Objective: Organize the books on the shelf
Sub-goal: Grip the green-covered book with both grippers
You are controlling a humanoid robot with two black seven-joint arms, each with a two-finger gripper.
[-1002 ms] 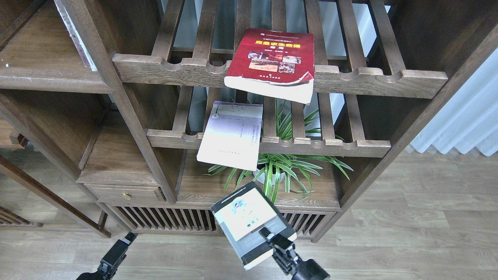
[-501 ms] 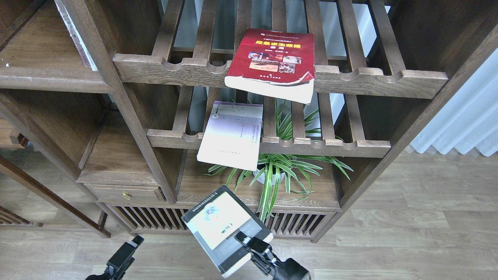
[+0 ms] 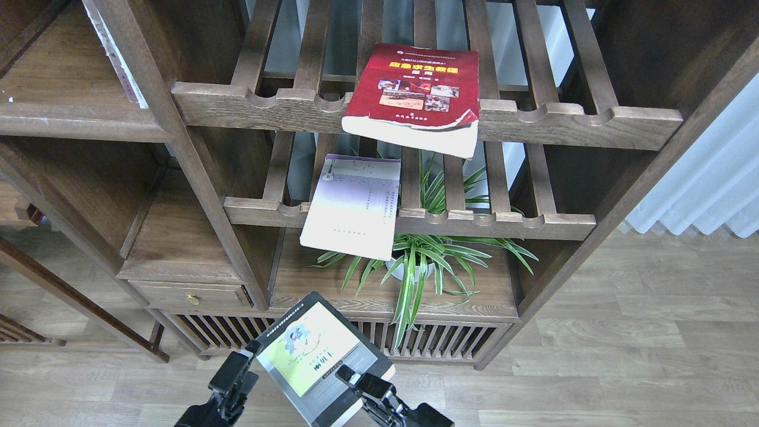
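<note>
My right gripper (image 3: 357,381) is shut on the lower right edge of the green-and-grey book (image 3: 314,354), which it holds tilted low in front of the cabinet. At that book's left corner is my left gripper (image 3: 236,372); its fingers cannot be told apart. The red book (image 3: 415,95) lies flat on the upper slatted rack and overhangs the front rail. On the lower slatted rack the lavender-white book (image 3: 354,204) lies flat and sticks out past the rail. The solid shelf (image 3: 59,83) with a rounded front edge is at the upper left.
A spider plant in a white pot (image 3: 418,267) stands on the board under the racks. Below that board is a slatted base (image 3: 450,341). A small drawer with a brass knob (image 3: 192,298) sits at lower left. A thin volume (image 3: 118,59) leans at the shelf's right end.
My right gripper has carried the green-and-grey book left. My left gripper has risen and moved right, up to the book's left corner.
</note>
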